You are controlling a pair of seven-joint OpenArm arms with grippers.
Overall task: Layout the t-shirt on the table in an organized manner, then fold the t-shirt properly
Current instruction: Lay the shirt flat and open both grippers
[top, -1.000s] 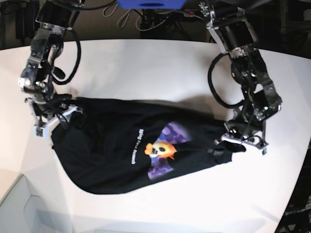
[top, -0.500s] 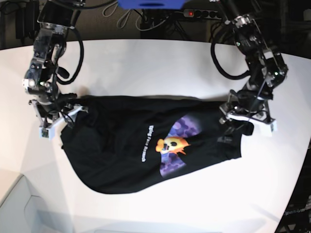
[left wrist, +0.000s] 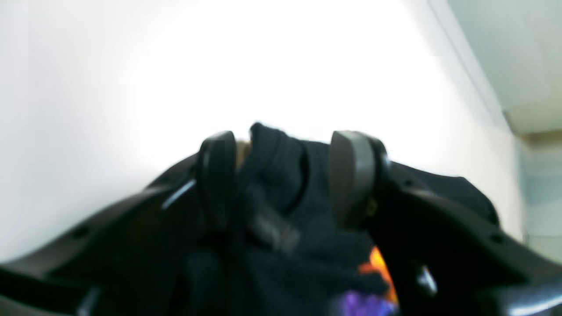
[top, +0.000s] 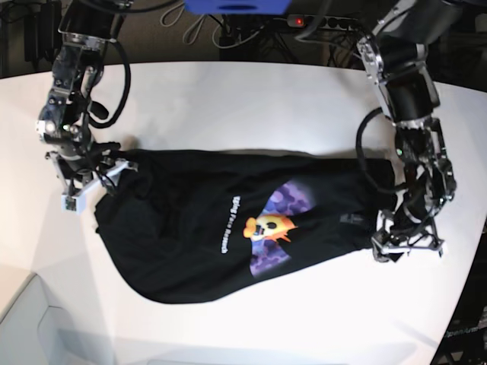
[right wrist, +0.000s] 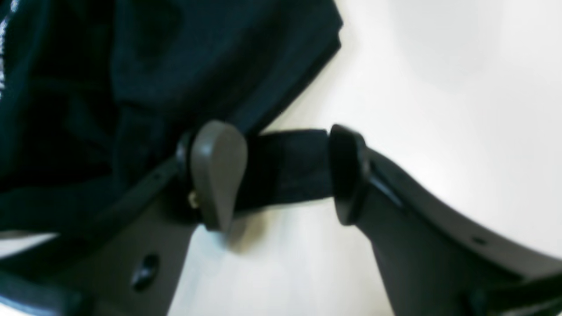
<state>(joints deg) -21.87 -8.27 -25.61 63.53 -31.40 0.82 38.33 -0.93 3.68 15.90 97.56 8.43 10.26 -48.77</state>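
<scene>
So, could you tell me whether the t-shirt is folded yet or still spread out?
Spread, not folded: the t-shirt lies stretched, print up, across the table, its lower edge rounded and uneven, between the right gripper and left gripper.

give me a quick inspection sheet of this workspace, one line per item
surface: white table, bare around the shirt.
job's things: black t-shirt spread lengthwise, print facing up, still wrinkled and unfolded.
clutter: nothing seen.
grippers: right gripper has its jaws parted with a strip of shirt edge between them; left gripper stands open with bunched cloth between its fingers, at the opposite end of the shirt.
cables: black cable loops hang off both arms; more cords and a power strip lie beyond the table.
surroundings: blue object at the far edge; the rest is dark.
</scene>
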